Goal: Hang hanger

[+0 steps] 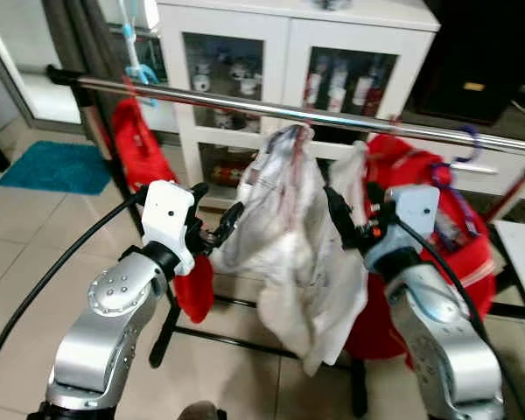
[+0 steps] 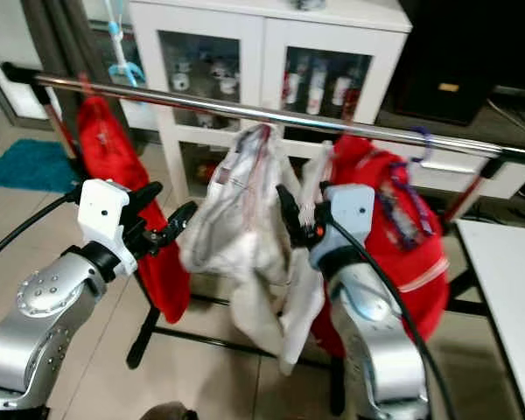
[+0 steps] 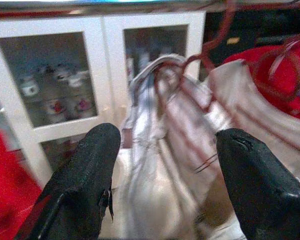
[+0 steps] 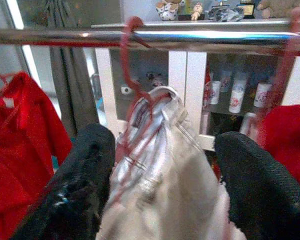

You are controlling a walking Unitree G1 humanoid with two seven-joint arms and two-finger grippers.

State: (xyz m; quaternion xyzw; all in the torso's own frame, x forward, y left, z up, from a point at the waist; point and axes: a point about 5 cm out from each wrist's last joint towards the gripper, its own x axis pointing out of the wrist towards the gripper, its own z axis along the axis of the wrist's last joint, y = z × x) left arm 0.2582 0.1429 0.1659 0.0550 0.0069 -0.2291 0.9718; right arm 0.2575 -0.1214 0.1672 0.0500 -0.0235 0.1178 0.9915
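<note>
Hanger [image 4: 132,60]: red hook over the rail [image 1: 332,115], white shirt [image 1: 289,254] on it.
Left pincer [image 1: 217,229]: open, beside shirt.
Right pincer [image 1: 354,223]: open, straddling shirt.
Advice: check hook seats fully, then back away straight.

Red hanger [image 4: 131,60] seemingly hooked over rail [image 4: 215,37]

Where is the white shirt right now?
The white shirt hangs from the metal rail mid-scene, between the two red garments and both end effectors.
</note>
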